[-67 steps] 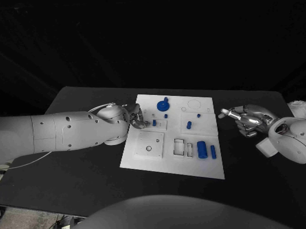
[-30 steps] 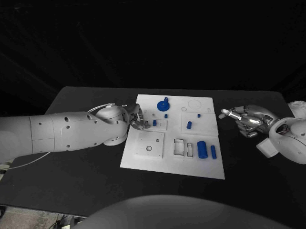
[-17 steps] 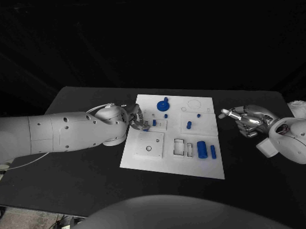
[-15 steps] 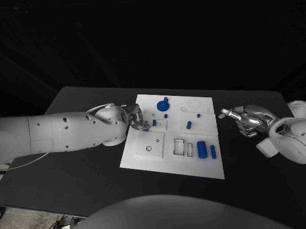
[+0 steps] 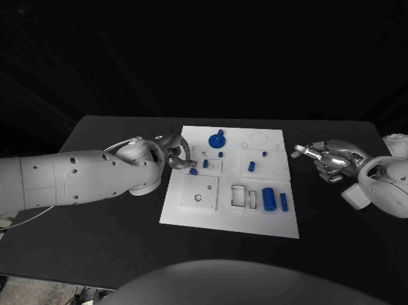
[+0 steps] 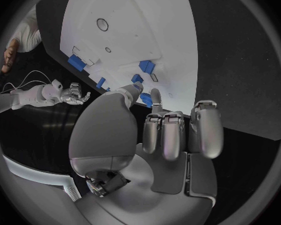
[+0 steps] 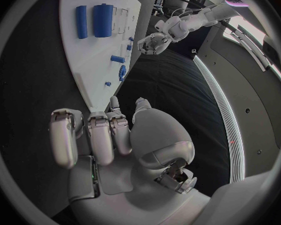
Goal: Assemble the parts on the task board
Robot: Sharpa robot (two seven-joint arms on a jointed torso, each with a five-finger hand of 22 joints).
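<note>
The white task board (image 5: pixel 231 213) lies in the middle of the black table. My left hand (image 5: pixel 177 157) hovers over the board's left edge and holds nothing, with a small blue part (image 5: pixel 193 171) lying on the board by the fingertips; the same part (image 6: pixel 145 100) shows at the fingertips in the left wrist view. Just beside it a blue peg (image 5: pixel 205 163) stands in the board. A blue knob (image 5: pixel 218 139), a peg (image 5: pixel 251 166), a thick cylinder (image 5: pixel 269 199) and a bar (image 5: pixel 284 202) sit further along. My right hand (image 5: pixel 330 159) hangs off the board's right edge, holding nothing.
A white object (image 5: pixel 401 145) sits at the table's far right corner. Empty slots (image 5: pixel 244 197) and a round hole (image 5: pixel 199 197) mark the board's near half. Black table top (image 5: pixel 112 229) stretches to the left of the board and in front of it.
A small blue part has appeared at my left fingertips, and the left hand has drawn back slightly from the board without it. The right hand has stayed put.
</note>
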